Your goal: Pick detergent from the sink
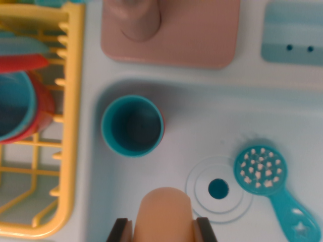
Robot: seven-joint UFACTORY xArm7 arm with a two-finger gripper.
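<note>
peach detergent bottle (165,212) sits clamped between the gripper (164,231) jaws — low in the sink (202,108). a teal cup (132,126) stands just beyond.

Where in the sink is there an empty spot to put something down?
The biggest bare patch of the sink is along the top, between the teal cup and the brush. Lower down it's crowded: the drain, the brush, and the peach detergent bottle held in the claw sit close together.
</note>
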